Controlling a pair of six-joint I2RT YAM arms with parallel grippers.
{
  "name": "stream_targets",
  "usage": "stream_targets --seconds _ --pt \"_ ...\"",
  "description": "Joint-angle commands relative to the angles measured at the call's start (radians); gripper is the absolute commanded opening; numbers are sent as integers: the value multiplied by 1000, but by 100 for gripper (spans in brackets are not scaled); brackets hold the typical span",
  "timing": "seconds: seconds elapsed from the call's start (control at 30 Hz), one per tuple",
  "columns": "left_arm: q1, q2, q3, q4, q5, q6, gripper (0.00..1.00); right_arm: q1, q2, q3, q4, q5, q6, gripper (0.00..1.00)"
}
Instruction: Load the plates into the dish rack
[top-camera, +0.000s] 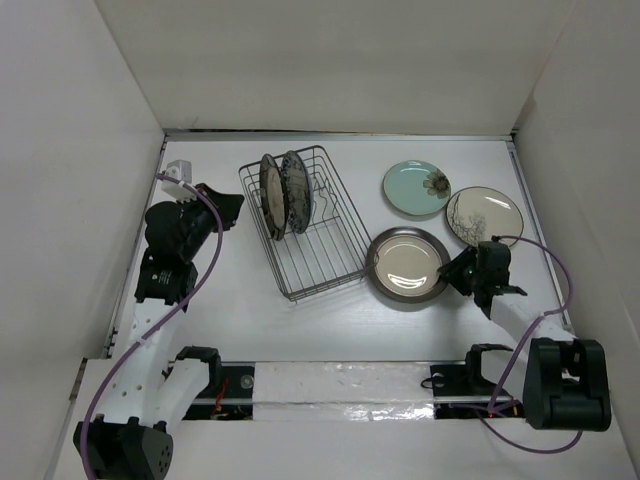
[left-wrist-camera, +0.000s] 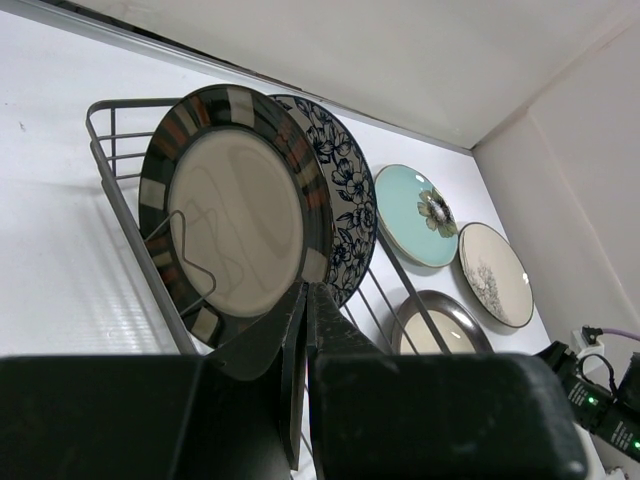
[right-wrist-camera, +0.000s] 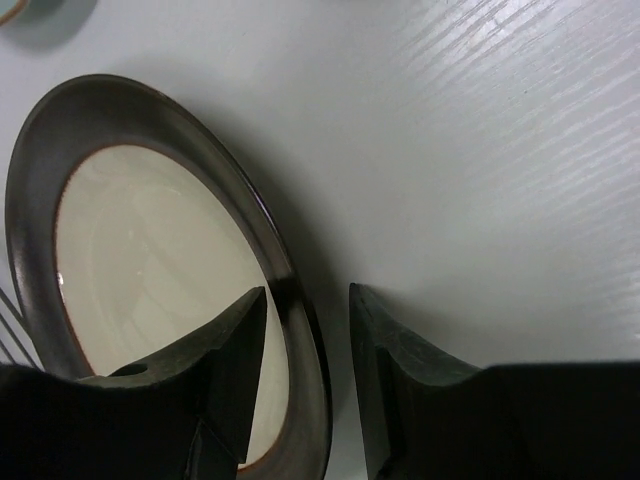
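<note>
The dish rack (top-camera: 318, 255) stands at centre left, with the dark brown plate (top-camera: 270, 195) and the blue-and-white floral plate (top-camera: 296, 190) upright in its far end. The pale teal plate (top-camera: 416, 188), the cream branch plate (top-camera: 484, 215) and the brown-rimmed cream plate (top-camera: 407, 266) lie flat to its right. My right gripper (right-wrist-camera: 307, 295) is open, its jaws astride the right rim of the brown-rimmed plate (right-wrist-camera: 150, 260). My left gripper (left-wrist-camera: 305, 290) is shut and empty, left of the rack (left-wrist-camera: 120, 195), facing the dark plate (left-wrist-camera: 235, 215).
White enclosure walls ring the table. A small white plug block (top-camera: 178, 172) sits on my left arm's wrist. Purple cables trail from both arms. The rack's near half holds no plates.
</note>
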Motion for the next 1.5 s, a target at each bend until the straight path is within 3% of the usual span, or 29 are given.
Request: stream_targets --seconds 0.0,0.13,0.4,0.5,0.63,0.73,0.9,1.03,1.27,1.47 --pt "-5 -25 13 47 6 2 0 -33 47 23 77 -72 -47 41" --pt "-5 -36 13 45 -1 4 2 -45 92 47 85 -109 -85 37" --pt "-5 -41 13 42 -6 8 15 -54 92 50 82 -145 -111 0" --pt "-5 -41 10 45 0 7 26 -54 13 35 47 -142 -90 0" --pt "-5 -41 12 47 -3 7 32 -54 -194 50 -90 -65 -88 0" --pt "-5 -42 9 50 3 5 36 -54 -348 110 -191 -2 -106 0" --pt "-5 -38 13 50 3 2 47 -43 -442 289 -263 109 -155 0" --pt "-5 -48 9 55 6 1 47 25 -422 421 -198 165 -174 0" --pt "-5 -53 3 56 13 1 47 200 -238 653 -15 256 -201 0" --pt "-5 -44 7 56 22 2 47 365 35 861 79 294 -283 0"
